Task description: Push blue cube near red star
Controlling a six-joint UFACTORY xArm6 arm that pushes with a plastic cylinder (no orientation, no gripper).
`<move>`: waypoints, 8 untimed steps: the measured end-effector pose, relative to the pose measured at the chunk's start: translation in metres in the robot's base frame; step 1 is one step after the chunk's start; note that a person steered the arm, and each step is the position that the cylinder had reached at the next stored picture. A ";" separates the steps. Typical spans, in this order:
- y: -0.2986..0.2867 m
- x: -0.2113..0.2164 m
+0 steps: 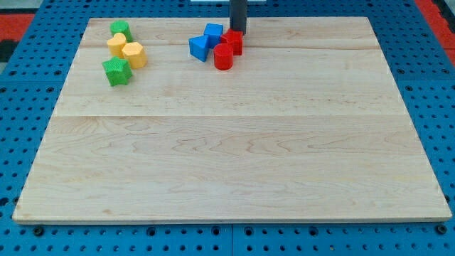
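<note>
Surface: a pale wooden board of joined planks, lying on a blue pegboard with a strip of red at the view's upper corners. All contents sit along the view's top edge; the middle and bottom of the board lie bare.

Left group, near the view's top left:
- green block, shape unclear, nearest the top edge.
- yellow block, just below it and touching.
- yellow hexagon-like block, pressed against the first yellow one.
- green star, lowest of the four, just beside the yellows.
We judge this cluster idle: well apart from the task's pieces and out of any likely push line.

Centre group, top middle:
- blue block, wedge-like, leftmost.
- blue cube, the task's thing, touching that blue block and sitting just left of the red star.
- red cylinder, lowest of the group.
- red star, touching or nearly touching the cube.
We judge the task close to done, since cube and star already sit side by side.

Tool: no claw is fitted, so of open or closed we have nothing to report. Our rod comes down from the top edge; my tip stands just behind the red star, at the view's top side, right of the blue cube.

Room: little margin toward the top edge; ample open board below and to the right.
</note>
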State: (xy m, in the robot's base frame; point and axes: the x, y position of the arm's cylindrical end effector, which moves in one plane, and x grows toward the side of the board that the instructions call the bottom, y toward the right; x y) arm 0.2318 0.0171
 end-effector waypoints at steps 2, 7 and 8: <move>0.011 -0.039; -0.029 0.009; -0.078 -0.030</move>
State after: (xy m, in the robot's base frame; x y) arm 0.2021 -0.0604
